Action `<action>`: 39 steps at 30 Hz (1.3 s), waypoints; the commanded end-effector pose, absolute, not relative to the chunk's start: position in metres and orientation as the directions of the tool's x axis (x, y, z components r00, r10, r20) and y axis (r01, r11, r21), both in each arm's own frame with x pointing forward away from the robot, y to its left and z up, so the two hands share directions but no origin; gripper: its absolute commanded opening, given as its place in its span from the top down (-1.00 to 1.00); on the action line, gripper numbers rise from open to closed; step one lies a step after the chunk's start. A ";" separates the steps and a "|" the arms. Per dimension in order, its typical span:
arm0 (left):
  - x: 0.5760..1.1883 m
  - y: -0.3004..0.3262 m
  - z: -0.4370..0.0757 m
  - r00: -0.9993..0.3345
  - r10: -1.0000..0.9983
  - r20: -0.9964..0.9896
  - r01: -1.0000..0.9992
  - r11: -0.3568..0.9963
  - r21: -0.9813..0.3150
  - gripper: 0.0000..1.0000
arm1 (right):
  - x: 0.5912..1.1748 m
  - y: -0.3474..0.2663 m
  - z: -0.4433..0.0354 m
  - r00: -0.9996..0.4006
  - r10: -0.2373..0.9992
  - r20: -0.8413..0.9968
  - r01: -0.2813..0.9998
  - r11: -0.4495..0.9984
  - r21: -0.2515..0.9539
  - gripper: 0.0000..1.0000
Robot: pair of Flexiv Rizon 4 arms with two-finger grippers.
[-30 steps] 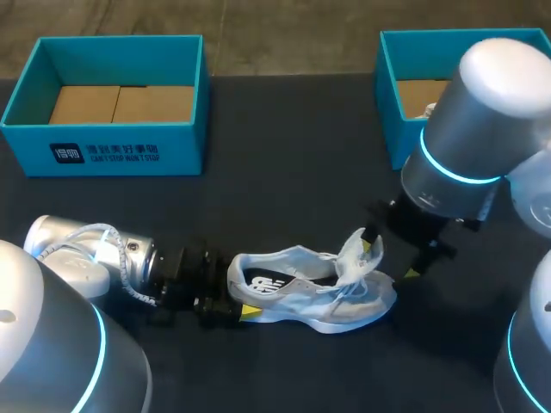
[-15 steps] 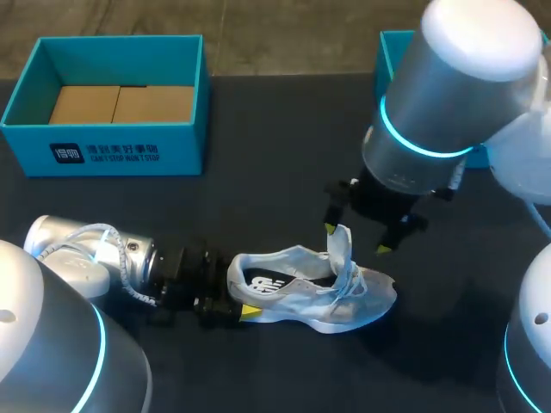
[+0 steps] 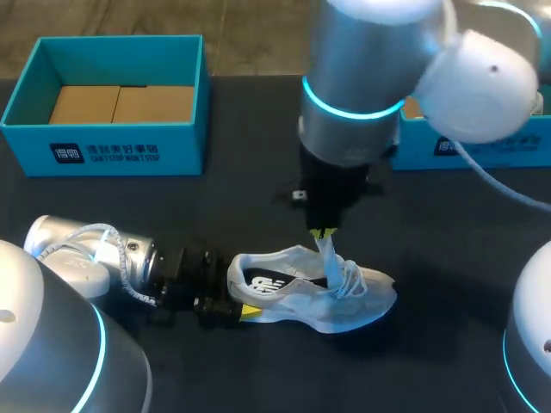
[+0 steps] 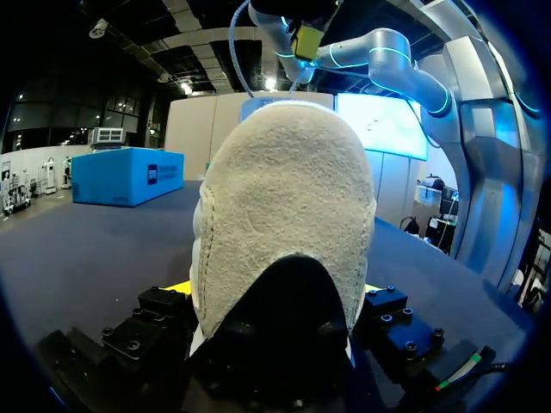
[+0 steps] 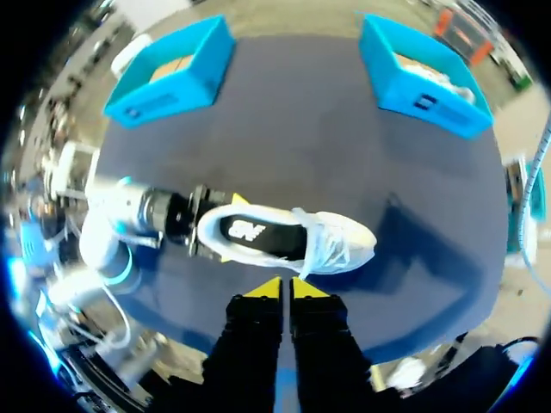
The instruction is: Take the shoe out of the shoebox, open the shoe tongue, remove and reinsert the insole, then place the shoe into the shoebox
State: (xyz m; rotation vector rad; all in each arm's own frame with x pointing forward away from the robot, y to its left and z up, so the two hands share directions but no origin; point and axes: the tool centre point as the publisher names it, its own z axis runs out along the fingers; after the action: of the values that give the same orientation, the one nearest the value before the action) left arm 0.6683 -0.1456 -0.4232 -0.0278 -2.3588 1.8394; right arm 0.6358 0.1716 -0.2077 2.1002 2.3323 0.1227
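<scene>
Swung leftward since last look: your right arm [image 3: 353,112], fingers [image 3: 323,232] together, apparently pinching tongue [image 3: 327,254] upright. Left fingers [image 3: 249,311] clamped on heel [image 4: 284,215] of shoe [image 3: 301,297] (resting on counter [image 3: 258,198], between your arms).

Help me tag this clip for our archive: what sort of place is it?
Probably a robotics test bench: a dark table, two teal shoeboxes, and two arms working a white sneaker, the left tool shut on its heel, the right tool shut on its tongue.
</scene>
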 end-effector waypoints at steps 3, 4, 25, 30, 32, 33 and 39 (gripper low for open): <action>0.667 -0.146 -0.427 -0.989 0.106 0.107 -0.078 0.249 -0.965 1.00 | 0.640 0.192 -0.213 -0.521 0.822 -0.231 0.851 0.521 -0.063 1.00; 0.667 -0.146 -0.427 -0.989 0.106 0.107 -0.078 0.249 -0.965 1.00 | 0.640 0.192 -0.213 -0.521 0.822 -0.231 0.851 0.521 -0.063 1.00; 0.667 -0.146 -0.427 -0.989 0.106 0.107 -0.078 0.249 -0.965 1.00 | 0.646 0.195 -0.218 -0.815 0.540 -0.211 0.552 0.834 0.005 1.00; 0.667 -0.146 -0.427 -0.989 0.106 0.107 -0.078 0.249 -0.965 1.00 | 0.652 0.203 -0.234 -0.868 0.470 -0.163 0.477 0.879 -0.008 1.00; 0.667 -0.146 -0.427 -0.989 0.106 0.107 -0.078 0.249 -0.965 1.00 | 0.655 0.204 -0.243 -0.896 0.425 -0.129 0.429 0.903 -0.006 1.00; 0.667 -0.146 -0.427 -0.989 0.106 0.107 -0.078 0.249 -0.965 1.00 | 0.655 0.204 -0.243 -0.896 0.425 -0.129 0.429 0.903 -0.006 1.00; 0.667 -0.146 -0.427 -0.989 0.106 0.107 -0.078 0.249 -0.965 1.00 | 0.655 0.204 -0.243 -0.896 0.425 -0.129 0.429 0.903 -0.006 1.00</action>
State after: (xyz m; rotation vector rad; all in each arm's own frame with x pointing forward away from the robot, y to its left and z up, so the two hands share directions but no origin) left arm 0.6682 -0.1457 -0.4231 -0.0279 -2.3586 1.8395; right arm 0.6535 0.2110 -0.2421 0.6605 2.9187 -0.0780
